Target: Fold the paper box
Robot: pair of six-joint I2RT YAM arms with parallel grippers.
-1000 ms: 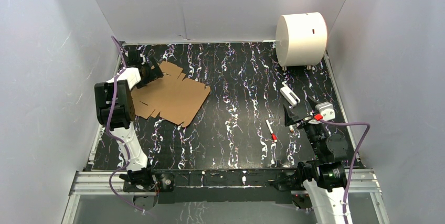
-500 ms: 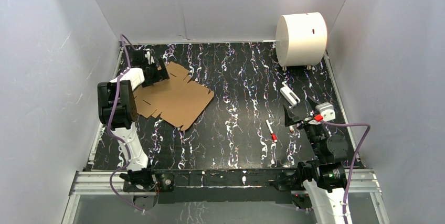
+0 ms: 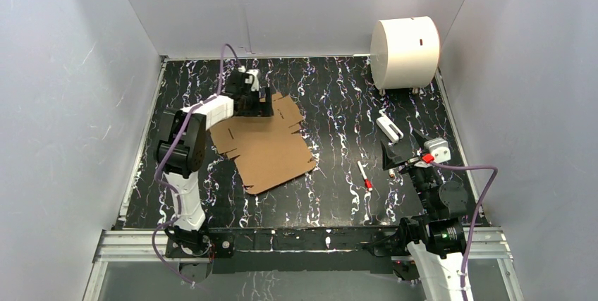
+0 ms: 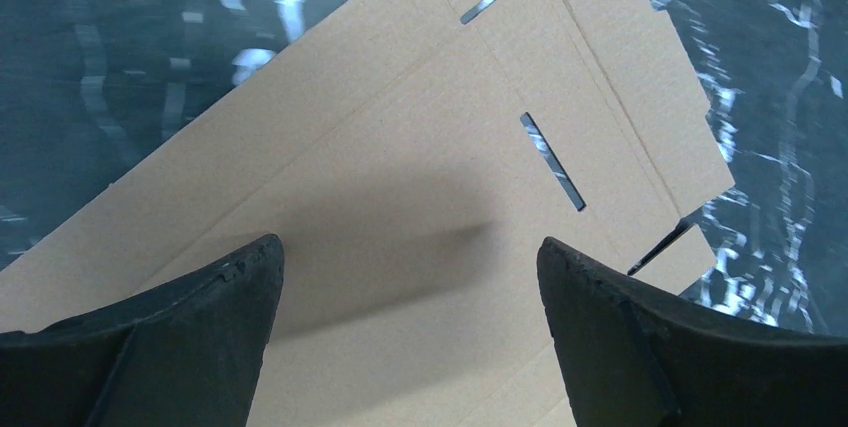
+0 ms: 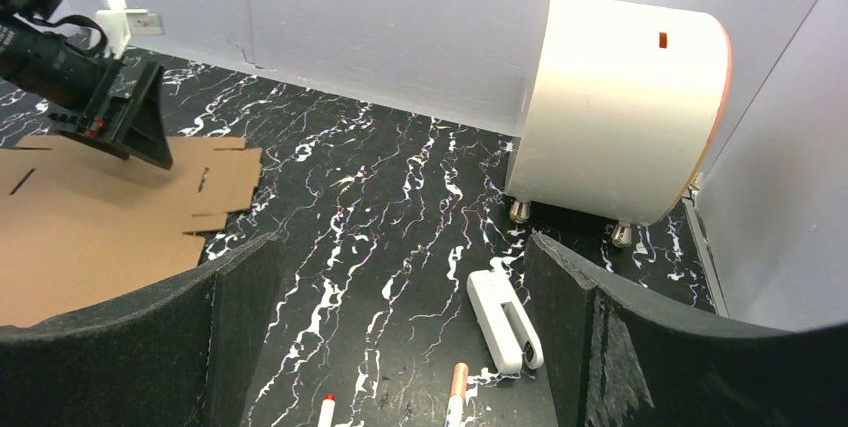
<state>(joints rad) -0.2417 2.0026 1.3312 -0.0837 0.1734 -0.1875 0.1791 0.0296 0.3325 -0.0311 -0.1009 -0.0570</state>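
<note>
At the near right of the worktop [image 3: 331, 103], the right fingers [image 5: 120, 347] stand wide apart with nothing between them. Just to their left lies a red-tipped pen [image 3: 364, 175], and a small white clip [image 3: 389, 127] lies a little farther back. Left of centre, the paper box [image 3: 271, 149] lies flat and unfolded, its slots and notched flaps showing. The left fingers [image 4: 150, 347] hang spread wide over its far edge, gripping nothing. A large white cylinder [image 3: 404, 52] sits in the far right corner.

Top view looks down over the table [image 3: 338, 89]. Left wrist looks closely down at the paper box [image 4: 400, 207], right wrist low across; all 3 show it.
</note>
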